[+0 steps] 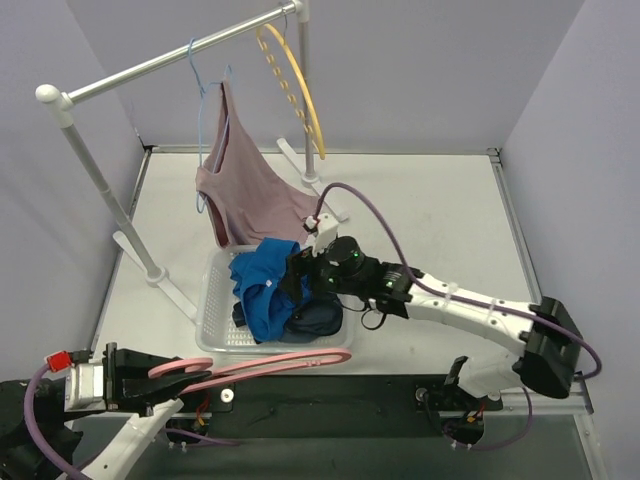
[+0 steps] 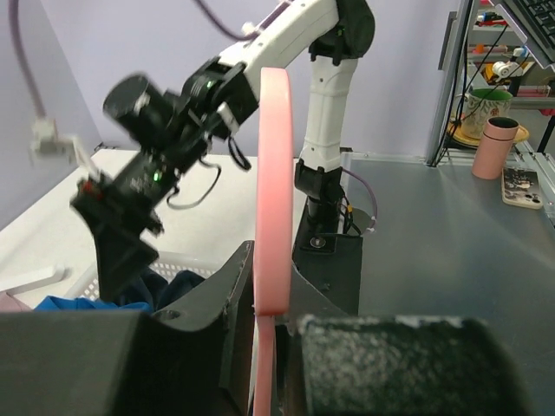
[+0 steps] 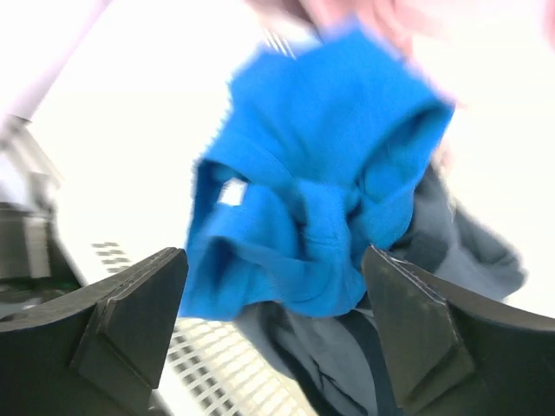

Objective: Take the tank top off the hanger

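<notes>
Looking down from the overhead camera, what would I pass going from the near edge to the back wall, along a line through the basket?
Pink hanger → basket → tank top → rail.

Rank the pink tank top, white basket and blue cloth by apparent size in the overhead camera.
1. Pink tank top and white basket: look about alike, so unranked.
2. Blue cloth: clearly smallest.
</notes>
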Controlling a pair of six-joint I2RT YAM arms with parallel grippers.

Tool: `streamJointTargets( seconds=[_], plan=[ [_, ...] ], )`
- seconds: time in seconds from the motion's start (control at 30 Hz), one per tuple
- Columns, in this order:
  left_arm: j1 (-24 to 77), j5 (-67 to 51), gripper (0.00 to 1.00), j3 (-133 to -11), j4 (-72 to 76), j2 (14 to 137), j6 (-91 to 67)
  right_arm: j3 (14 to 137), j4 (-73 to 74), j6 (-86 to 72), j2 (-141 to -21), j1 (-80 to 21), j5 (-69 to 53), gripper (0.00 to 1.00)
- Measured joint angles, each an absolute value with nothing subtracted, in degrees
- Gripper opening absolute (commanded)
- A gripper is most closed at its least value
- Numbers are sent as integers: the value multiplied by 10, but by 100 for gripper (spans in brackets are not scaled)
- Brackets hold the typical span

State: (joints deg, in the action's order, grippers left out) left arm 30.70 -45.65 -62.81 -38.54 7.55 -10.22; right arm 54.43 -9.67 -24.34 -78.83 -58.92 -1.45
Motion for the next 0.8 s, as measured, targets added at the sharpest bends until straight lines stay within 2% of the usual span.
streamJointTargets(
  seconds=[0.17, 0.43, 0.6, 0.8],
  plan=[
    [307, -454, 0, -613, -382, 77, -104, 568, -52, -210, -687, -584, -41, 88],
    [307, -454, 0, -566, -375, 88, -113, 544, 26, -166, -550, -582, -112, 80],
    [307, -452, 0, -539, -370, 88, -113, 539, 37, -145, -485, -581, -240, 76],
    [307, -452, 0, -521, -360, 97, -118, 518, 44, -107, -470, -582, -388, 72]
  ],
)
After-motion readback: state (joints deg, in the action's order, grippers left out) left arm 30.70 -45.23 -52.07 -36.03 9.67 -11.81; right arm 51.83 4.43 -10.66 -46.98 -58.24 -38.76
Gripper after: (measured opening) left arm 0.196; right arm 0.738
